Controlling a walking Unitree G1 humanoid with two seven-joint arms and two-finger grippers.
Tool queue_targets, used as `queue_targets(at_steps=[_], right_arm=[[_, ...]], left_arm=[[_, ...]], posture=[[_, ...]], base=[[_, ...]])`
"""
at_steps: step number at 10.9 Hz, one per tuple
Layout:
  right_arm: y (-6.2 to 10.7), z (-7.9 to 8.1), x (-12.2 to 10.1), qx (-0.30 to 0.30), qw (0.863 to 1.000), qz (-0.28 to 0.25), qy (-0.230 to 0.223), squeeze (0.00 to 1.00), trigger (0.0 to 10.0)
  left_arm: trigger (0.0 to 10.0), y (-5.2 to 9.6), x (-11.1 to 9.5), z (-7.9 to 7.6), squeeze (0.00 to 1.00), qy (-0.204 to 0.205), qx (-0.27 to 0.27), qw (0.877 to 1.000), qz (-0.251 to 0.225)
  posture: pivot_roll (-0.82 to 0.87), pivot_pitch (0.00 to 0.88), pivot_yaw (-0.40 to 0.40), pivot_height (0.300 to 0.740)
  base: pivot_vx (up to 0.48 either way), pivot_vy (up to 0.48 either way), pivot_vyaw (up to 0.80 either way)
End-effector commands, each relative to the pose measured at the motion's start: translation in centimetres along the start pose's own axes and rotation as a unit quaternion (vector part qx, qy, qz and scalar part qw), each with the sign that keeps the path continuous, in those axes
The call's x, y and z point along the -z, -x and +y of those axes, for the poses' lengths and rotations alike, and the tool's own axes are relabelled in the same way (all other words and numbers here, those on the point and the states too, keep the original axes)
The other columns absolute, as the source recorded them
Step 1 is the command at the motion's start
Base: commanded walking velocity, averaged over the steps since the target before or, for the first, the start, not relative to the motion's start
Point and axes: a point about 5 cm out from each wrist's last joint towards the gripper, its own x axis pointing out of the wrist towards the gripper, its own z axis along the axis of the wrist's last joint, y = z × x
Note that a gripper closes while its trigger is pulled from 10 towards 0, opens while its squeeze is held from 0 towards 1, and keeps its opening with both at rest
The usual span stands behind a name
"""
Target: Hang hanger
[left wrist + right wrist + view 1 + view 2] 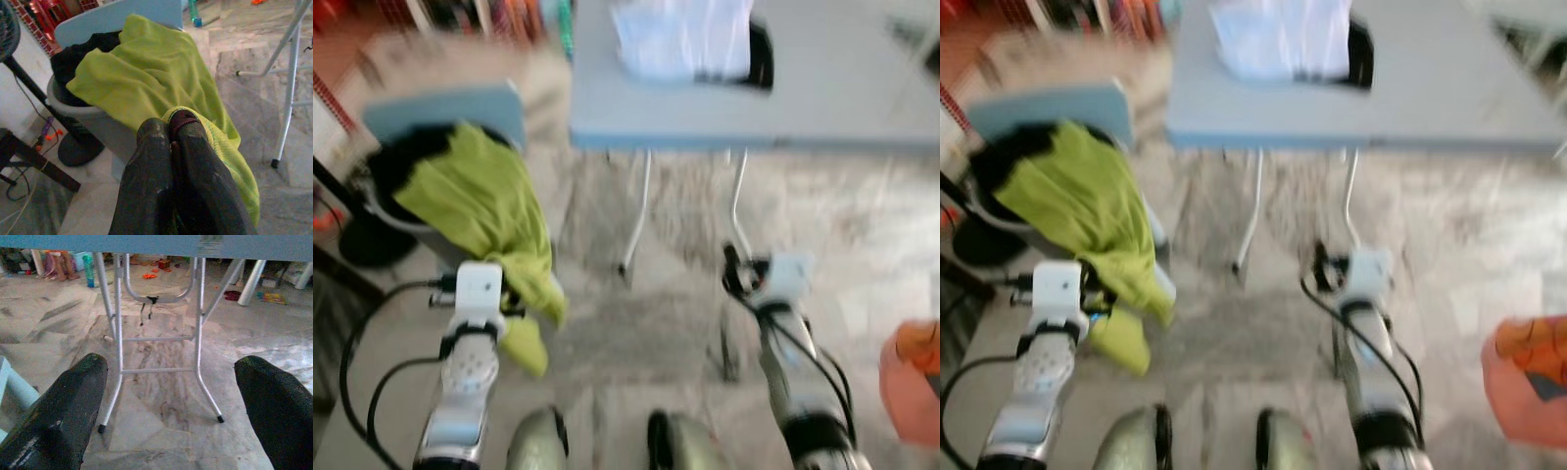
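Note:
A lime-green garment point(484, 201) hangs over the rim of a grey bin point(98, 125) on my left, on top of black cloth point(71, 61). My left gripper point(170, 132) is shut on a lower fold of the green garment, and a small dark red piece point(183, 117) shows at its fingertips. In the eye views this gripper point(514, 294) is low against the hanging cloth. My right gripper point(171, 363) is open and holds nothing. It hangs above the floor in front of the table legs point(120, 333). The eye views are blurred.
A grey folding table point(842, 108) stands ahead with a white bag point(680, 39) on it. A pale blue panel point(450, 113) rises behind the bin. A black fan stand point(54, 122) is at the far left and an orange object point(913, 377) at the right edge. The floor is marble.

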Motion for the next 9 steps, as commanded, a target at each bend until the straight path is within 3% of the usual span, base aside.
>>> queue_targets(at_steps=[1, 5, 9], right_arm=[[0.4, -0.7, 0.5, 0.014, 1.0, 0.005, 0.003, 0.0, 10.0], [-0.1, -0.9, 0.3, 0.029, 1.0, -0.005, 0.001, 0.0, 10.0], [0.1, -1.2, 0.3, 0.018, 1.0, -0.007, 0.012, 0.0, 10.0]], left_arm=[[10.0, -0.2, 0.1, -0.1, 0.0, 0.004, -0.005, 1.0, -0.003], [10.0, -1.6, -1.4, -1.7, 0.0, 0.012, 0.022, 0.999, -0.035], [10.0, -1.0, -1.2, -1.5, 0.0, 0.045, 0.018, 0.998, -0.034]], posture=[[0.04, 0.031, 0.002, 0.74], [0.02, 0.025, 0.025, 0.74], [0.02, 0.085, -0.009, 0.74]], base=[[0.0, 0.0, 0.0], [0.0, 0.0, 0.0], [0.0, 0.427, 0.0]])
